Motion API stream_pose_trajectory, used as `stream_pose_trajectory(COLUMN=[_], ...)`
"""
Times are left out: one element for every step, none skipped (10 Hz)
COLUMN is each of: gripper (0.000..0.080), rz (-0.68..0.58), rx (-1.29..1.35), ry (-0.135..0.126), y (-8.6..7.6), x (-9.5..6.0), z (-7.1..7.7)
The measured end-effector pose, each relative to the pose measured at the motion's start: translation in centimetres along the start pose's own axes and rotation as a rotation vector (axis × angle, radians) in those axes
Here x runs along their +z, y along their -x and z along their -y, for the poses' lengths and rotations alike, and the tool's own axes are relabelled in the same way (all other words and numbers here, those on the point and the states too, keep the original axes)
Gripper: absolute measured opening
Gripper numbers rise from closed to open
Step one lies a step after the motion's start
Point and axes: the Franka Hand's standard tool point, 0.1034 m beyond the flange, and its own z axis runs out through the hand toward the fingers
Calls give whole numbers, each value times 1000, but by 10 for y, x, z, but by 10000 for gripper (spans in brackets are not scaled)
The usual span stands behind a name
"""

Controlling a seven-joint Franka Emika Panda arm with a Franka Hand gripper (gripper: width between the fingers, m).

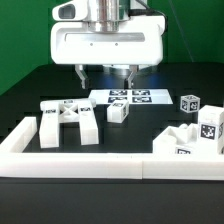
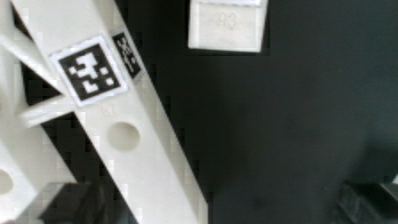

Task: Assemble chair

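A black table (image 1: 150,122) with loose white chair parts, seen from the front. The robot's gripper (image 1: 106,76) hangs above the middle of the table, over the frame's right rail and the bare table beside it. Its two fingers are spread wide apart and hold nothing.

The chair is not yet joined. A cross-braced frame (image 1: 70,122) lies flat toward the exterior view's left. A small block (image 1: 118,112) sits just beside it, near the marker board's front edge. A tagged cube (image 1: 190,102) stands alone toward the exterior view's right. In front of that cube, a group of chair parts (image 1: 195,135) rests against the long white border wall (image 1: 100,163) that runs along the front.

The wrist view looks down on one long rail (image 2: 128,150) of the frame, which crosses the picture at a slant. The rail carries a square tag (image 2: 89,70) and a round hole (image 2: 121,132). The small block (image 2: 228,25) shows apart from the rail, across a strip of bare table.

Risks, as a judgement: the frame lies skewed to the fingers, so a straight descent could close across a corner and twist or flip it. The small block is close enough that one wide-open finger could knock it aside on the way down. Gripping over the tag would hide it from the cameras, and a pinch on the thin braces could slip.
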Motion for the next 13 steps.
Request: stream_pose_trajectory(gripper=[649,649,649,649,649,649,649,649,649,649,649,649,649], rz=[52,120,184,237,311,347,429,482,550,580,624,616,616], rx=[-6,-9,-7,-7,-8,-21,-3,45,66,61,62,61,60], ry=[-12,-26,-34,-39,-46,-48,-49,-37,-34,-39,-40,-38,-38], y=[-1,-2,-2,0,3,3,9,11,16,16,18,16,16], x=[-2,-5,-4,-3,-3,1,5,8,12,13,13,15,15], z=[5,10,11,12,13,13,13,12,5,2,2,2,1])
